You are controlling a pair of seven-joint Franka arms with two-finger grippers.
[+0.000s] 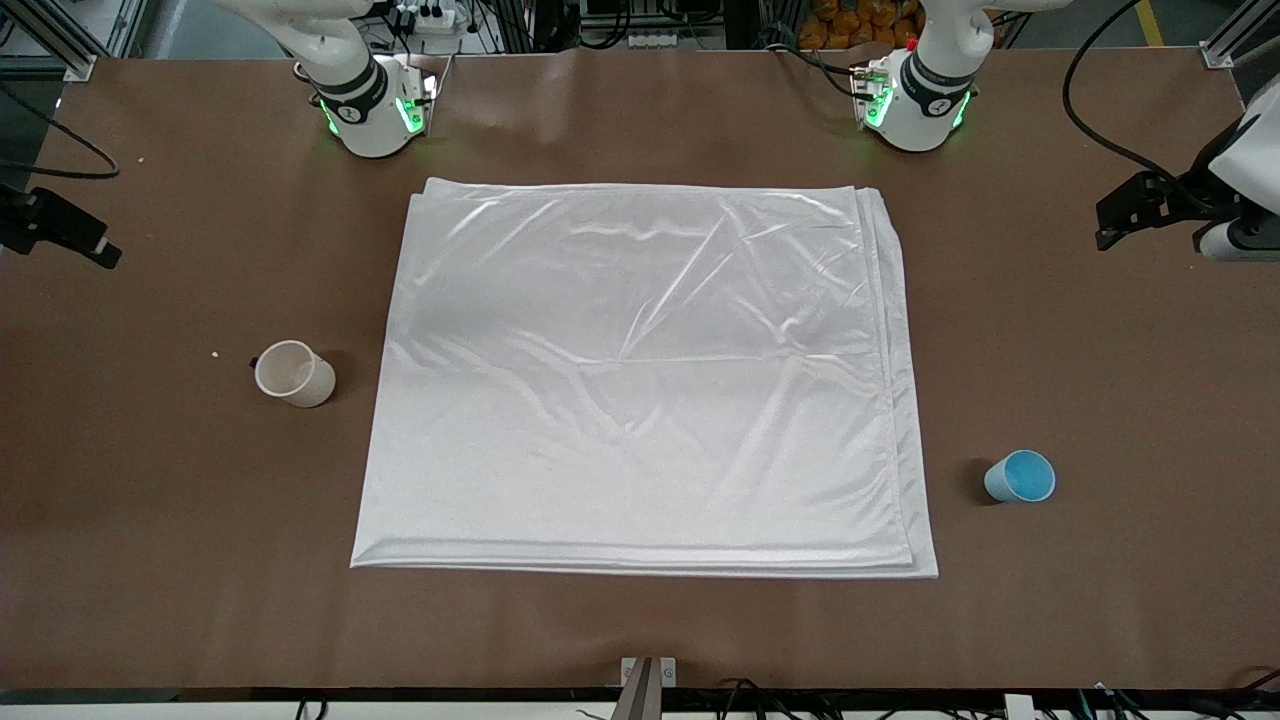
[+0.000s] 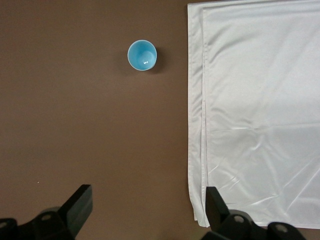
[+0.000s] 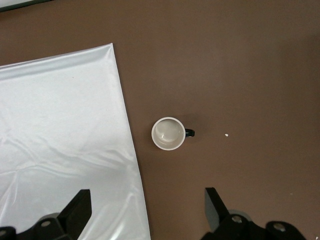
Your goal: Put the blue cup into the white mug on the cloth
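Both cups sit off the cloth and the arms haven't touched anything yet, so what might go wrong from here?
1. The white mug is only slightly wider than the blue cup, so a drop off centre could catch its rim.
2. The cloth is wrinkled; the mug might wobble when set there.
3. The cups stand at opposite ends, so the open left gripper and right gripper may crowd each other over the cloth.

Front camera sat high, facing the arm bases at 12 o'clock. Left wrist camera looked straight down from height; it shared the blue cup (image 2: 142,55) and cloth (image 2: 260,115) edge. Right wrist camera, likewise downward, shared the white mug (image 3: 169,133) and cloth.
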